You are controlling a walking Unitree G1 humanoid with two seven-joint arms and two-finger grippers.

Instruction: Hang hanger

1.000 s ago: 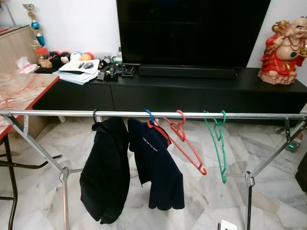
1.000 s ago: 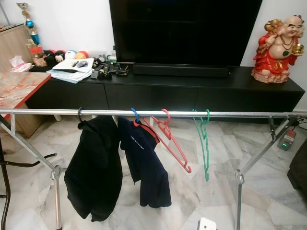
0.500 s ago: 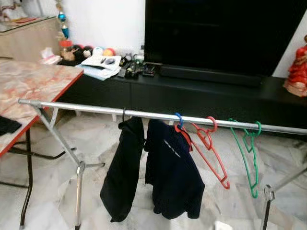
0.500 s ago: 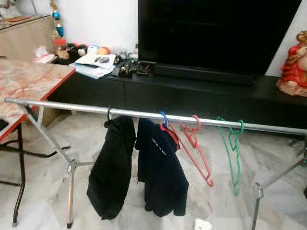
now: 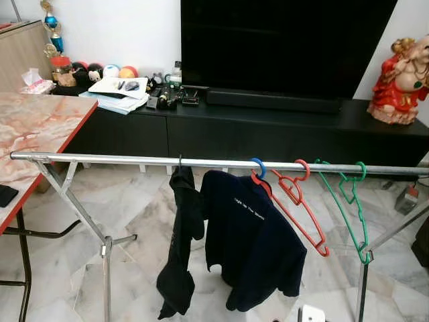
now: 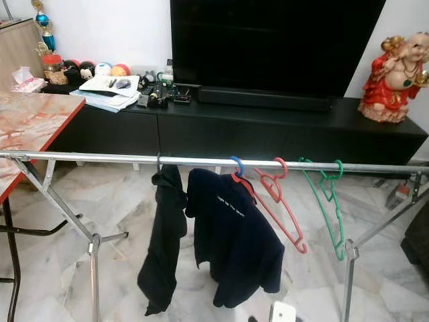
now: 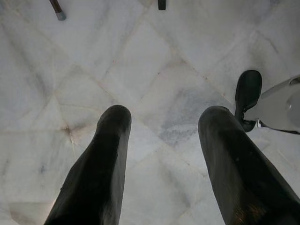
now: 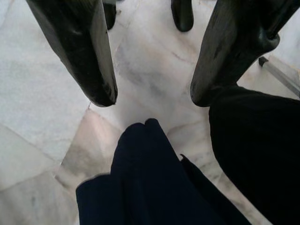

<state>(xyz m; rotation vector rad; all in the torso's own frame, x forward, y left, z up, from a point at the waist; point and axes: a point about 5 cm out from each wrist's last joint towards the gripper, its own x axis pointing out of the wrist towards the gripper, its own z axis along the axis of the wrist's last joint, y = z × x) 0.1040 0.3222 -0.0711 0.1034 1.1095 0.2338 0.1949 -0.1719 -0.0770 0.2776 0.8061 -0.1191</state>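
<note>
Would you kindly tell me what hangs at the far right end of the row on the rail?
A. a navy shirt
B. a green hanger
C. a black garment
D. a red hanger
B: the green hanger hangs bare on the rail, right of the red hanger.

The long silver metal clothes rail (image 5: 120, 159) runs off the right edge of the head views, so its far end cannot be seen. The red and cream marble-look table (image 5: 33, 127) is cut off at the left edge. The red laughing statue (image 6: 395, 80) is partly cut off in the left eye view. The little things by the stack of papers (image 5: 114, 90) on the long black cabinet (image 5: 268, 131) are too small to tell. A small white object (image 6: 281, 313) is cut by the bottom edge. In the right wrist view, the dark navy cloth (image 8: 159, 187) runs past the bottom edge.
</note>
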